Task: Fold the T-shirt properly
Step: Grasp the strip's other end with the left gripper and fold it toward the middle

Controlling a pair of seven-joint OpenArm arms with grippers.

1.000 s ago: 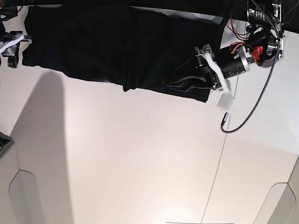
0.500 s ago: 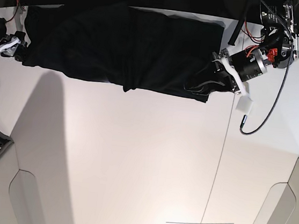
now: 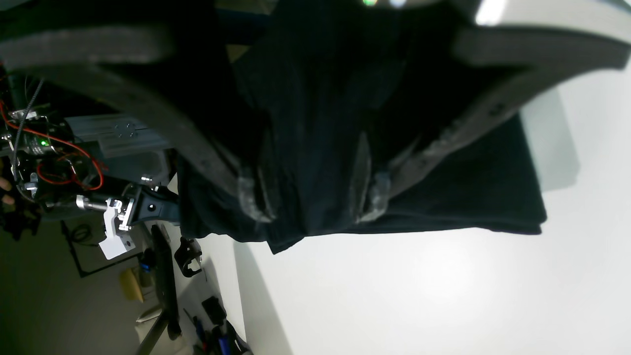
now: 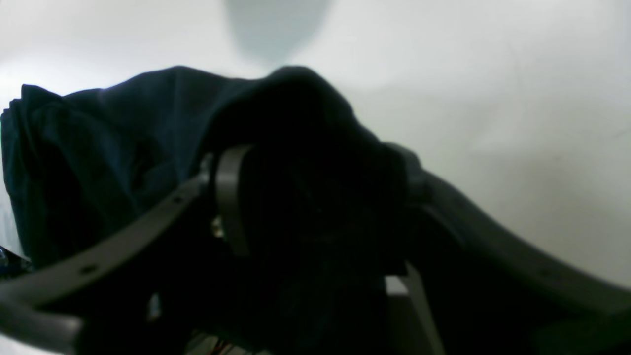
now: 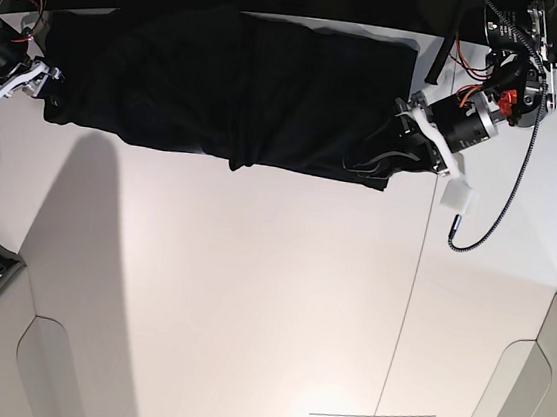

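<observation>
Long black cloth T-shirt [image 5: 232, 88] across white table [image 5: 248, 296]; left gripper [image 3: 315, 202] and right gripper [image 4: 320, 197] each straddle an end, jaws spread over bunched cloth.

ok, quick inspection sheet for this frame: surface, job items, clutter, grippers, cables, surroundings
surface: white table, bare in front of the cloth.
job's things: black T-shirt, a long folded band along the far edge, creased mid-span; no print visible.
clutter: nothing seen on the table centre.
grippers: left gripper at one end of the shirt, fingers part open above the cloth; right gripper at the other end, jaws spread around a bunch of fabric.
cables: black cable looping from the left arm; red wires on it.
surroundings: tools below the table edge.
</observation>
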